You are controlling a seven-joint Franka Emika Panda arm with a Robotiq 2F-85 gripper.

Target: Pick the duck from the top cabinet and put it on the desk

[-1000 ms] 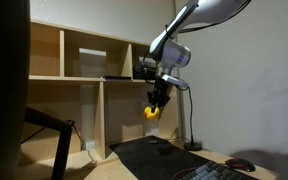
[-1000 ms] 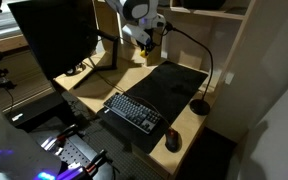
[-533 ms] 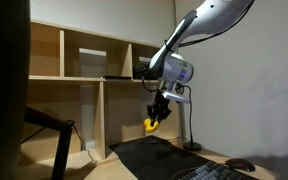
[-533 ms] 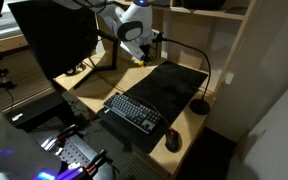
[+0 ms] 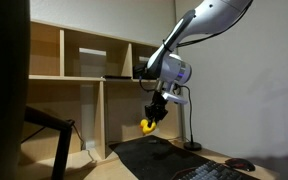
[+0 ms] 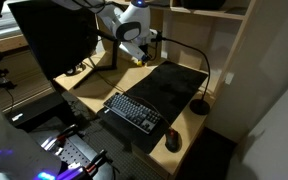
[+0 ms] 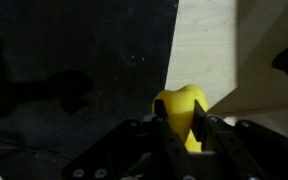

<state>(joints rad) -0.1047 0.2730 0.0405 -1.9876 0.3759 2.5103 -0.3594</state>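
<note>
My gripper [image 5: 154, 118] is shut on the tiny yellow duck [image 5: 148, 126] and holds it in the air above the far edge of the black mat [image 5: 154, 153] on the desk [image 6: 99, 92]. In the wrist view the duck [image 7: 179, 108] sits pinched between the two dark fingers [image 7: 179, 130], over the mat and the bare light wood. In an exterior view the gripper [image 6: 139, 55] hangs over the desk's back corner, and the duck [image 6: 138, 60] is barely visible. The top cabinet [image 5: 84, 55] of plywood cubbies stands behind and above.
A black gooseneck lamp [image 5: 189, 125] stands just beside the gripper. A dark keyboard [image 6: 134, 110] lies on the mat's near side, and a mouse on the bare wood beside it. A large dark monitor [image 6: 54, 35] stands at the desk's end. A flat dark object [image 5: 116, 77] rests in a cubby.
My gripper has come down and away from the cabinet with the duck still held, now lower over the mat's far edge. Little movement in the last half second.
</note>
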